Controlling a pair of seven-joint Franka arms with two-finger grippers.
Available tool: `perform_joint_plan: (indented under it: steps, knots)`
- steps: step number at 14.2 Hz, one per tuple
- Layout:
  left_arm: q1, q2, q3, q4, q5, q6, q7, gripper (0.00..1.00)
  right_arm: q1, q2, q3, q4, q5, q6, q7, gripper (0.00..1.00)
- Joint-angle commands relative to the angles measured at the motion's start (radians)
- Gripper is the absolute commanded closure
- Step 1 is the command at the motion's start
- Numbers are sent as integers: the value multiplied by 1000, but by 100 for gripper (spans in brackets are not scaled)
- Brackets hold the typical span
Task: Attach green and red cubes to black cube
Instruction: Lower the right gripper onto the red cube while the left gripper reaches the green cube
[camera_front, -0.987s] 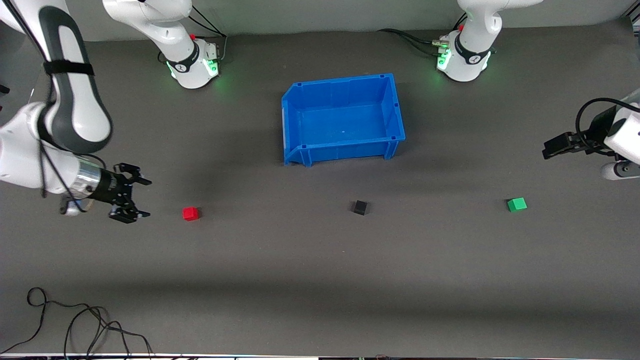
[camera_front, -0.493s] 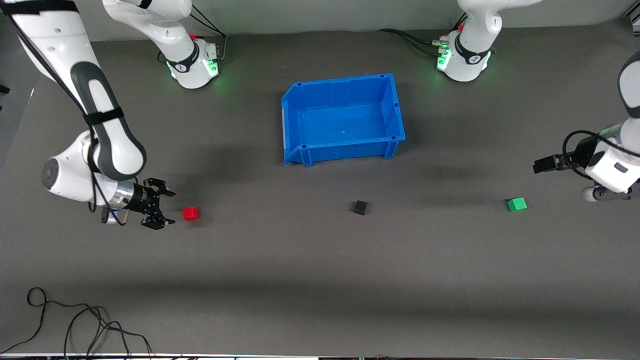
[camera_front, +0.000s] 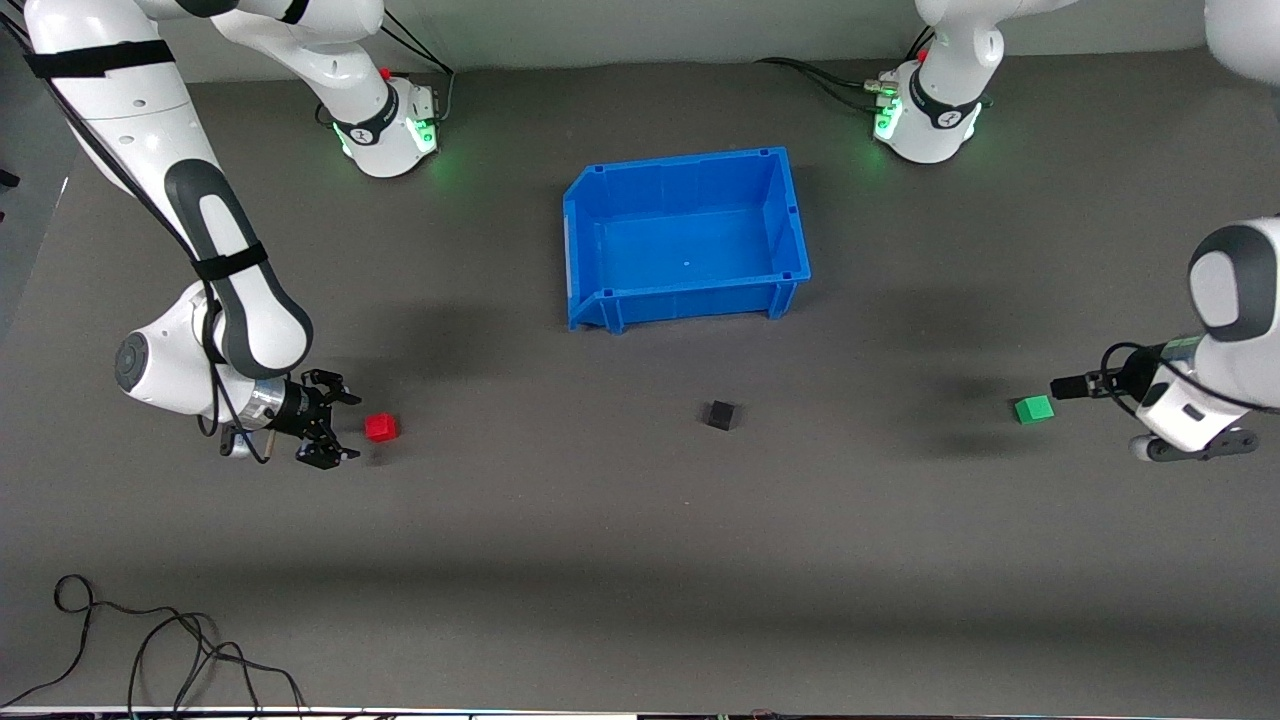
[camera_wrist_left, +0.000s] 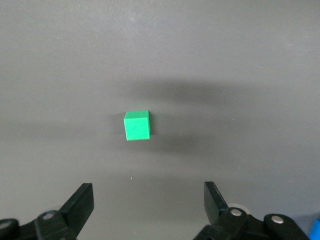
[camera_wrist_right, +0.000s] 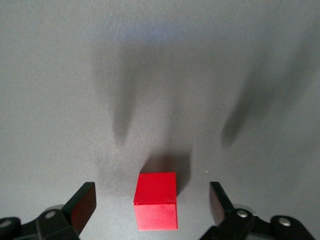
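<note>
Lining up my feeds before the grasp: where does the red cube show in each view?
Front view: red cube on the table, toward the right arm's end, just ahead of the open right gripper.
Right wrist view: red cube between the open fingers.
Left wrist view: not in it.
Shared landmark: the right gripper.

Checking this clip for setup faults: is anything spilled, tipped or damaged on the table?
Nothing stands out. The red cube, black cube and green cube sit flat and apart; the blue bin stands upright.

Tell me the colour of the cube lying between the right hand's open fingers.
Bright red cube, plain with no pattern; the right wrist view shows it best.
</note>
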Motion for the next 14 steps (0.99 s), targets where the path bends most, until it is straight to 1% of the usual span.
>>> perform_joint_plan:
  steps: [1,2,3,6,7,9,10,11,12,13,14]
  knots:
    - [33,60,-5,-26,10,90,26,1,24,33,-2,27,40,16,-30,0]
    - [32,76,-5,-38,10,124,26,2,26,44,-2,42,43,14,-27,0]
    - [32,96,-3,-46,10,147,21,1,27,52,-2,47,66,16,-31,0]
    - [36,165,-3,-61,10,243,24,2,30,59,-2,52,70,16,-33,2]
    - [35,171,-3,-69,10,259,24,2,30,61,-2,52,70,16,-34,8]
    - [33,179,-3,-78,10,270,21,2,29,61,-2,52,72,14,-56,30]
    - [33,186,-3,-88,10,291,24,2,29,62,-2,52,72,14,-56,35]
    - [35,196,-3,-98,12,323,26,2,29,61,-2,52,72,14,-56,44]
    - [35,199,-3,-112,12,346,26,3,29,62,-2,52,72,14,-57,50]
    - [35,197,-3,-121,12,359,26,8,27,62,-2,52,72,14,-57,55]
    - [35,197,-3,-124,12,359,26,18,27,62,-2,52,72,14,-57,58]
